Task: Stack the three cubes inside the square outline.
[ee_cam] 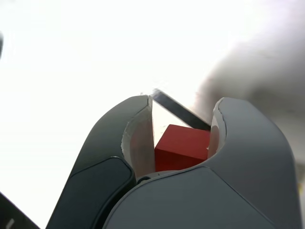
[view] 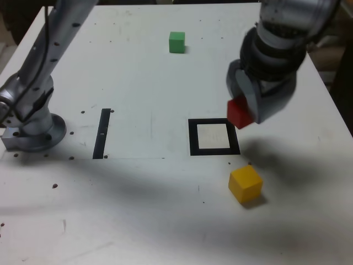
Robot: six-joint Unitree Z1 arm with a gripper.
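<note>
Red cube (view: 239, 112) is clamped between the pads of the gripper (ee_cam: 186, 99), which hangs above the counter (view: 138, 221). The relation that matters now: in the exterior view the square outline (view: 193, 138) lies below the gripper and to its left, its near corner just beside the cube's lower edge, so the next move probably calls for a short shift that way, then lowering. The cube has no long axis; its edges sit askew to the pads, so it may need turning to land squarely.

The exterior view alone places the other two: the yellow cube (view: 245, 184) below the gripper, the green cube (view: 177, 42) up and to its left, well apart. The wrist view shows what the exterior view hides, both pads flanking the red block, and a dark bar beyond the fingertips, probably one side of the outline
</note>
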